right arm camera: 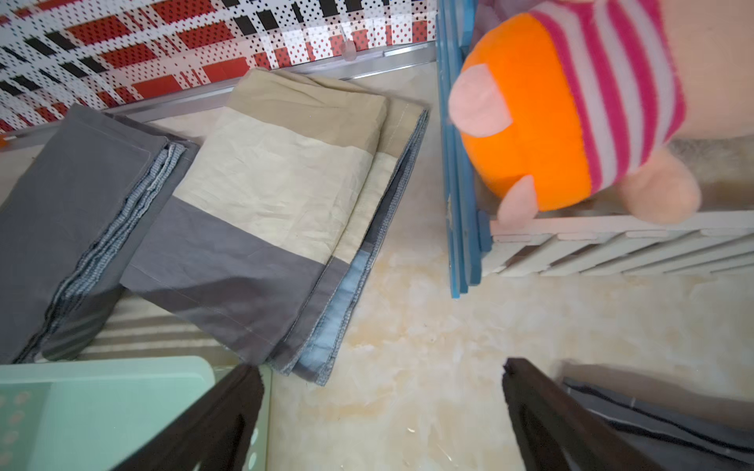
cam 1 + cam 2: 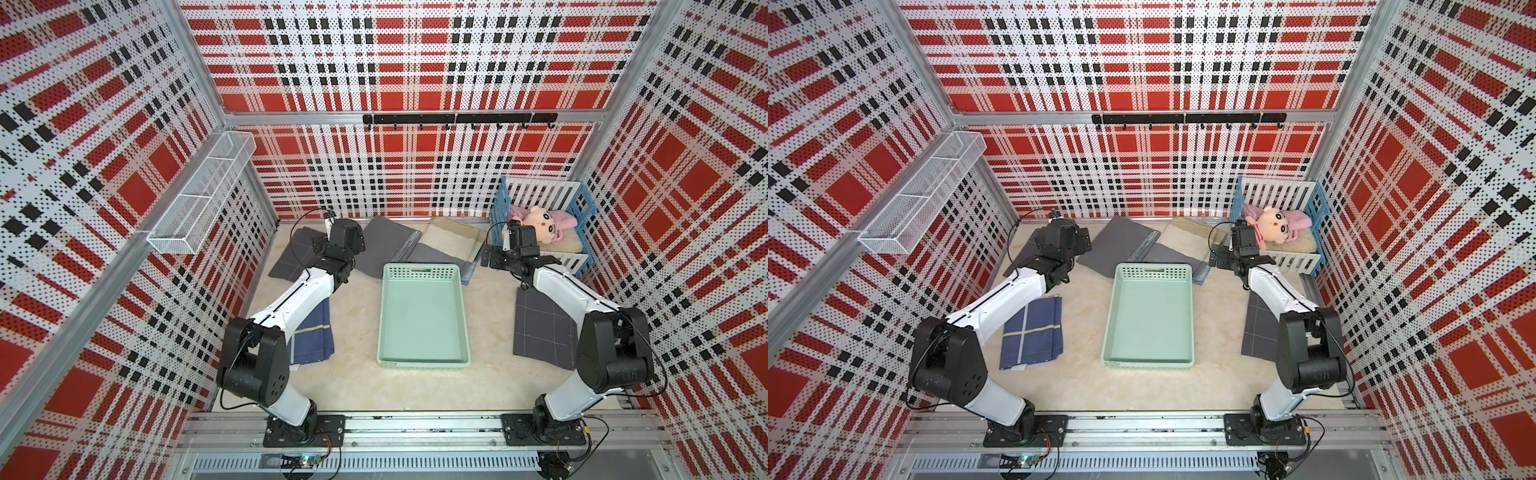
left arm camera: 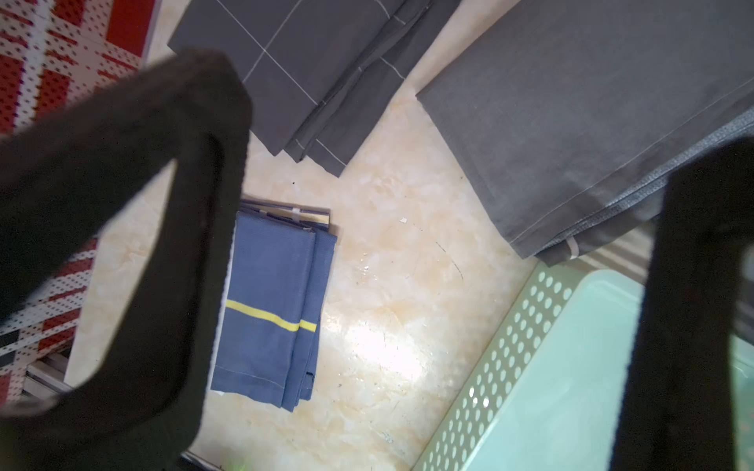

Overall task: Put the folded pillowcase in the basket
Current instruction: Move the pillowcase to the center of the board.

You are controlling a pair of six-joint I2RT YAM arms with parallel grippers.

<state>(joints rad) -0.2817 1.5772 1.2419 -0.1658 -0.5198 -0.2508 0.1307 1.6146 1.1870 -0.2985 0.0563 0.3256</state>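
Basket (image 2: 422, 320): mint, ctr of table (image 2: 361, 386)
L gripper (image 3: 457, 122): jaws wide, nothing held, basket's 10 o'clock
R gripper (image 1: 381, 367): jaws wide, nothing held, 2 o'clock
Blue pillowcase (image 2: 1034, 332): folded, 9 o'clock

The basket (image 2: 424, 320) is coloured pale mint; the navy cloth (image 3: 269, 285) is crossed by a yellow stripe; the dark grey cloth (image 2: 540, 328) is gridded in white

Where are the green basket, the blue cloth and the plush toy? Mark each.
green basket (image 2: 424, 320): top view, bare floor inside.
blue cloth (image 2: 1034, 332): top view, middle of its upper layer.
plush toy (image 2: 542, 222): top view, its face.
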